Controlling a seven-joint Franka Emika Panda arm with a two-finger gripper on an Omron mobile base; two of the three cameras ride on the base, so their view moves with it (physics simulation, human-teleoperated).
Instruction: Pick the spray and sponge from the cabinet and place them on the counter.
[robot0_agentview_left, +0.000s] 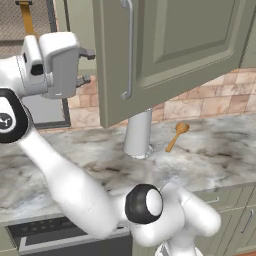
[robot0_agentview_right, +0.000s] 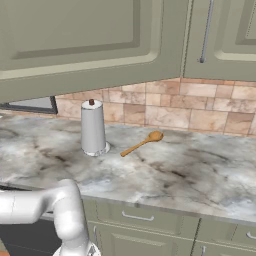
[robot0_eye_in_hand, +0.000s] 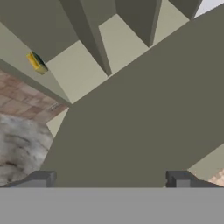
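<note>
The gripper (robot0_eye_in_hand: 109, 179) is held up beside the opened cabinet (robot0_agentview_left: 175, 50), its jaws released and spread wide with nothing between them. In the hand view the swung-out door fills the middle, and behind its edge the cabinet's pale shelves are seen. The sponge (robot0_eye_in_hand: 36, 64), yellow with a dark layer, is tucked on a shelf near the cabinet's far inner corner, close to the wall. The spray cannot be made out with certainty; it is probably hidden behind the door.

On the counter (robot0_agentview_right: 190, 175) a paper-towel roll (robot0_agentview_right: 93, 127) is stood upright toward the back edge, near the tiled wall, with a wooden spoon (robot0_agentview_right: 142, 143) laid just beside it, apart from it.

The main risk is judged to be the door: it hangs between the gripper and the shelves, so a straight reach could strike its edge or push it partly shut. The sponge sits deep and low against the shelf, so the fingertips could be jammed on the shelf board or the block pushed further back. A careless descent to the counter could also topple the roll.

No brand, label or writing can be read anywhere.
</note>
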